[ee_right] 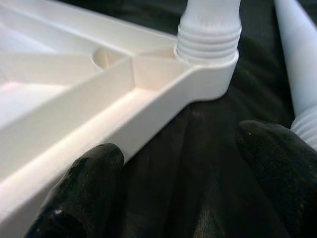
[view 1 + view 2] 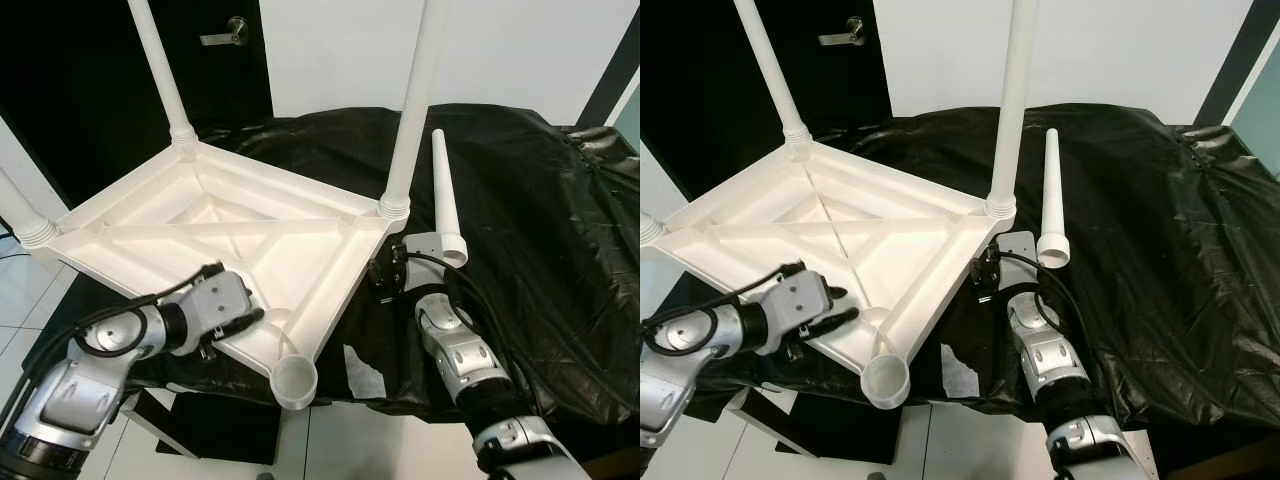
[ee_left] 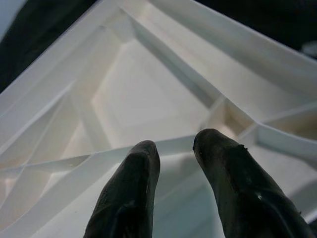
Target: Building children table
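1. Left hand (image 2: 240, 318), fingers slightly parted, moves above the upturned white tabletop (image 2: 215, 235); empty corner socket (image 2: 295, 380) nearest.
2. Right hand (image 2: 385, 272), open, beside the tabletop's edge.
3. Loose leg (image 2: 446, 200) lies on the black-covered counter (image 2: 540, 220); three screwed-in legs (image 2: 415, 100) stand beyond.

Indoor room: black door (image 2: 130, 60), tiled floor (image 2: 20, 290)

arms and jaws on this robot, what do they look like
Two arms of rounded silver-grey shells with black joints and loose black cables along the outside. The left gripper has a boxy pale grey housing; the right gripper sits behind a pale grey wrist block. The fingers are matte black, thick, with rounded tips.
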